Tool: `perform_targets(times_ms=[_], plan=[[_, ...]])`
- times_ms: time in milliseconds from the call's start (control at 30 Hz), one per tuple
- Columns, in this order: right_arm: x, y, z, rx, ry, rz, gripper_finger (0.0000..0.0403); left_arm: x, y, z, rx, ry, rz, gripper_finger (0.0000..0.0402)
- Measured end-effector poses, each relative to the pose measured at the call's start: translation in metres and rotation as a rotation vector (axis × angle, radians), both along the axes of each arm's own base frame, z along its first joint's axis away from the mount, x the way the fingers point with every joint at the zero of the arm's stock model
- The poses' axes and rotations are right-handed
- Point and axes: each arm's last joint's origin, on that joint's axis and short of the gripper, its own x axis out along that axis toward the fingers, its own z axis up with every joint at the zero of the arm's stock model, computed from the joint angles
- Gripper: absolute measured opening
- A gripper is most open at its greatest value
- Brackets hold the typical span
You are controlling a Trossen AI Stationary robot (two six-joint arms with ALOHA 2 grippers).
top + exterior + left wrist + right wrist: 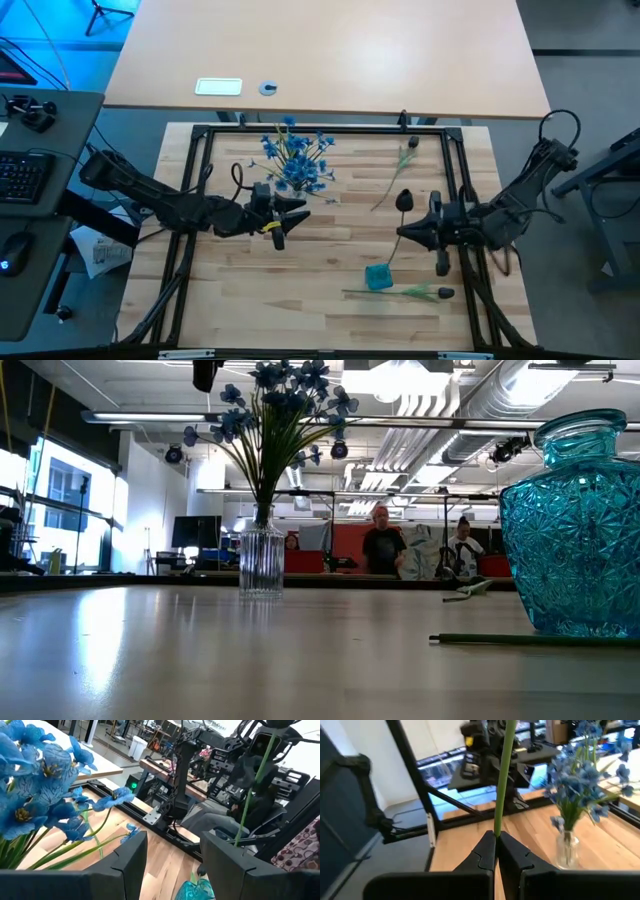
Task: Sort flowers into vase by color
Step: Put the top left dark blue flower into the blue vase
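Note:
A clear glass vase (261, 563) holds the blue-blossom flowers (295, 160), also close by in the left wrist view (35, 785). My left gripper (290, 215) hovers open just on the near side of that bouquet, with nothing between its fingers (172, 865). My right gripper (408, 232) is shut on a dark tulip flower, whose bud (404, 200) points toward the far edge. Its stalk slants down toward the teal vase (378, 277). Another dark-bud flower (400, 292) lies flat beside the teal vase. A third stem (405, 160) lies near the far right corner. My right gripper pinches the dark tulip's green stalk (496, 827) between its two fingertips, some way below the bud. The fingers lie across the stalk, coming level from the table's right. The flower is lifted clear, steeply tilted with the bud (265, 730) uppermost; its lower end is hidden.
The teal vase (578, 525) stands close to the low camera, with a stem (530, 640) lying in front of it. A black frame (200, 135) rings the wooden work surface. People stand in the room beyond the table. Bare wood lies between the two vases.

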Motion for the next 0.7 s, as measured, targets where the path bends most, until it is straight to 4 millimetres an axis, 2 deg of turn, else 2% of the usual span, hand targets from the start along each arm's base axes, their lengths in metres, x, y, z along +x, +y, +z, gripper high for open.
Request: perform_targets(times_ms=[167, 533, 700], plan=[[-0.003, -0.002, -0.001, -0.005, 0.01, 0.025, 0.0, 0.0, 0.001, 0.0, 0.001, 0.001, 0.006, 0.0172], [0.002, 0.001, -0.042, -0.014, 0.09, -0.04, 0.0, 0.0, 0.001, 0.0, 0.001, 0.001, 0.006, 0.0172], [0.003, 0.003, -0.049, 0.028, 0.069, -0.034, 0.0001, 0.0, 0.001, 0.0, 0.019, 0.006, 0.004, 0.0172]])
